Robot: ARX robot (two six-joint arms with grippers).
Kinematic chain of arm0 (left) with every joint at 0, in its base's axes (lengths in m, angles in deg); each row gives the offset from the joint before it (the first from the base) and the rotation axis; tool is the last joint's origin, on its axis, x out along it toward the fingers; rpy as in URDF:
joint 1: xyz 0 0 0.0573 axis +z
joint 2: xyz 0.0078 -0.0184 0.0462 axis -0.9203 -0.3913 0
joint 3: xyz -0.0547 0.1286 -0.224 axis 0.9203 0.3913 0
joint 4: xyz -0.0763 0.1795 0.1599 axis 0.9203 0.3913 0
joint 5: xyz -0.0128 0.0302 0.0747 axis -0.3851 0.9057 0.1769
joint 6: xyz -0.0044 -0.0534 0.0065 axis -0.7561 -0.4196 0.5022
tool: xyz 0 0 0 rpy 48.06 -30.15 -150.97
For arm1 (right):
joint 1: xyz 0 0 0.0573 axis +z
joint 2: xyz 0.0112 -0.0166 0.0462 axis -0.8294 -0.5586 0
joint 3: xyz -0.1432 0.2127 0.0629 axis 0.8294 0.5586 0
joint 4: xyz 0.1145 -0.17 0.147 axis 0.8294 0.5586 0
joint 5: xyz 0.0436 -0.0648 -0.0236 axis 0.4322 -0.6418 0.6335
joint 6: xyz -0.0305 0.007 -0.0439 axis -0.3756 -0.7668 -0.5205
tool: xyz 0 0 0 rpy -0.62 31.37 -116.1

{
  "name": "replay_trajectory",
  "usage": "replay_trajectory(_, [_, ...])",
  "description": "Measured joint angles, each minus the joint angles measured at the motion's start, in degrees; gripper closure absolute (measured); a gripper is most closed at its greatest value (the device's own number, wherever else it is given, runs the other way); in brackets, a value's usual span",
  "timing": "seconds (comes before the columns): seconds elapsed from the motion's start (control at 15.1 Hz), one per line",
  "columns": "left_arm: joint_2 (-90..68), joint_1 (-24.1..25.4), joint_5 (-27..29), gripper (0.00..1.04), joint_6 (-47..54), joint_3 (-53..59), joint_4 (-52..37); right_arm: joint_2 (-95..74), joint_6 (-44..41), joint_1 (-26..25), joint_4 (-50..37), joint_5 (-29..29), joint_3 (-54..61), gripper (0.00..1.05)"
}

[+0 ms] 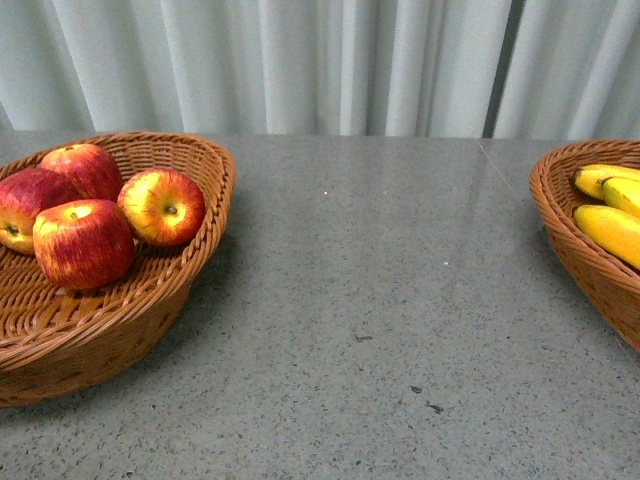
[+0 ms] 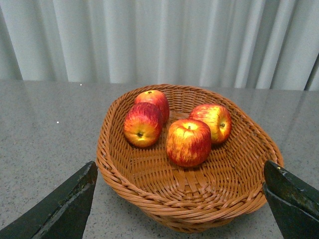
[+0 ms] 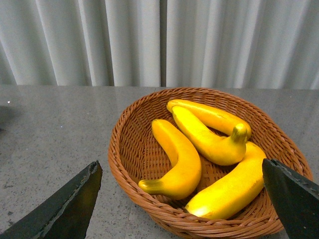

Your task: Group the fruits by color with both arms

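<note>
I saw left gripper with black fingers spread wide apart, nothing between them, hovering just short of brown wicker basket on grey speckled desk. Four glossy red-and-yellow apples lay clustered inside. Right gripper likewise had fingers parted and empty, facing second brown wicker basket. Four long curved yellow bananas lay touching in it. Front view showed baskets well apart, at opposite desk ends, pale curtain behind.

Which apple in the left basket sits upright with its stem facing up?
The front apple, nearest the left hand: its stem dimple faces up. The other three apples lie tipped, their ends facing sideways.
</note>
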Motion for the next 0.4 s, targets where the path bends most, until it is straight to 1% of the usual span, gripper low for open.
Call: replay_trajectory(0.4, [0.0,0.0,0.0,0.07,0.0,0.0,0.0,0.0,0.0,0.0,0.0,0.0,0.0,0.07])
